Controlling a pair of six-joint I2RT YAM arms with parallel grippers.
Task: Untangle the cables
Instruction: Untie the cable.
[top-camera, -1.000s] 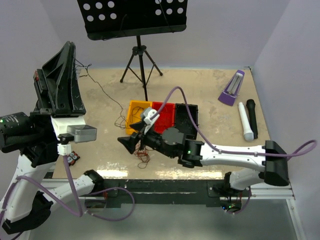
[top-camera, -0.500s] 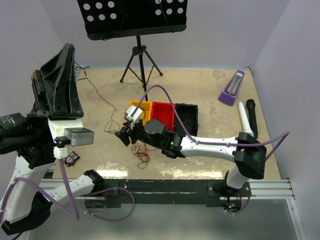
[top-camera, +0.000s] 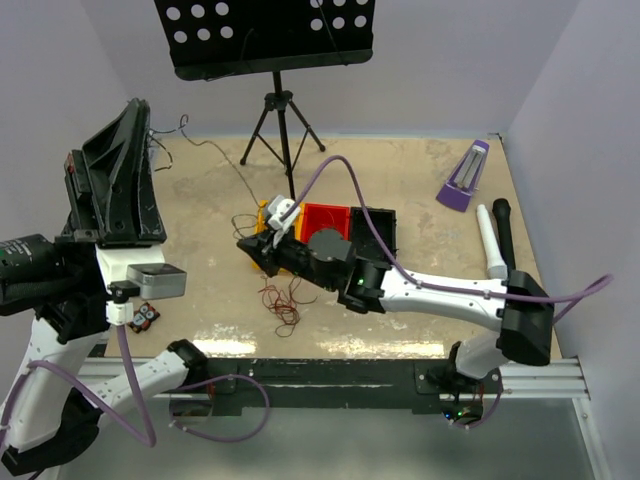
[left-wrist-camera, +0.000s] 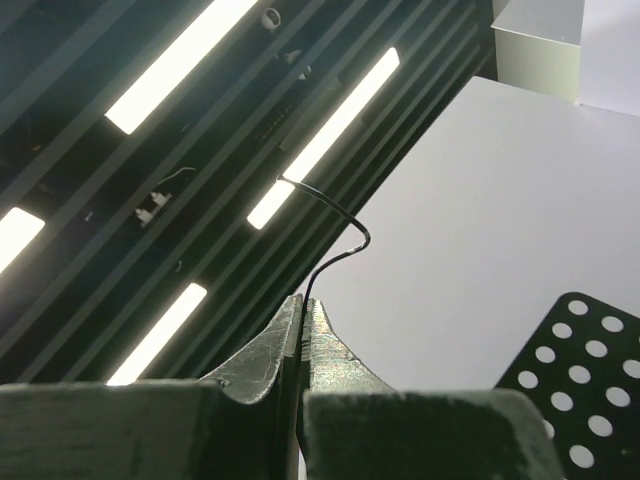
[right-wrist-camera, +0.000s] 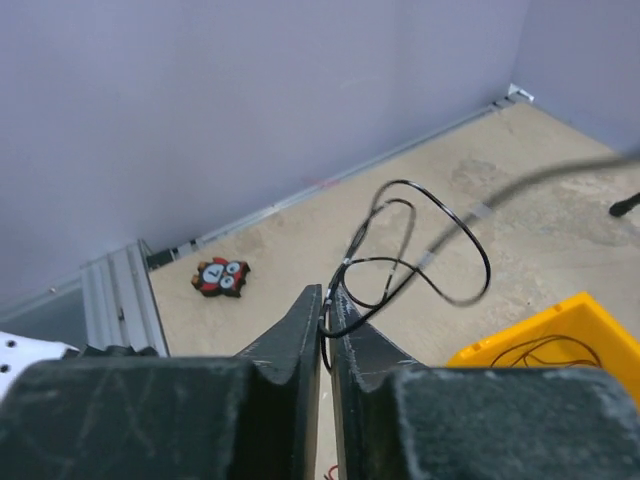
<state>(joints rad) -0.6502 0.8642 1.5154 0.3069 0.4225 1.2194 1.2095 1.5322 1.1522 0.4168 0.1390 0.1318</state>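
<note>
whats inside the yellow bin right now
From the right wrist, a few thin cables lie looped in the yellow bin. Only one corner shows there; from above, the right pincer and its arm cover most of it.

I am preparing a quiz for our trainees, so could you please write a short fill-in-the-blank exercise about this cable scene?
1. The left pincer is shut on a thin ____ cable.
2. The right pincer, shut on a looped cable, is beside the ____ bin.
3. The loose cables lying on the table are ____.
Missing words: black; yellow; red.
</note>
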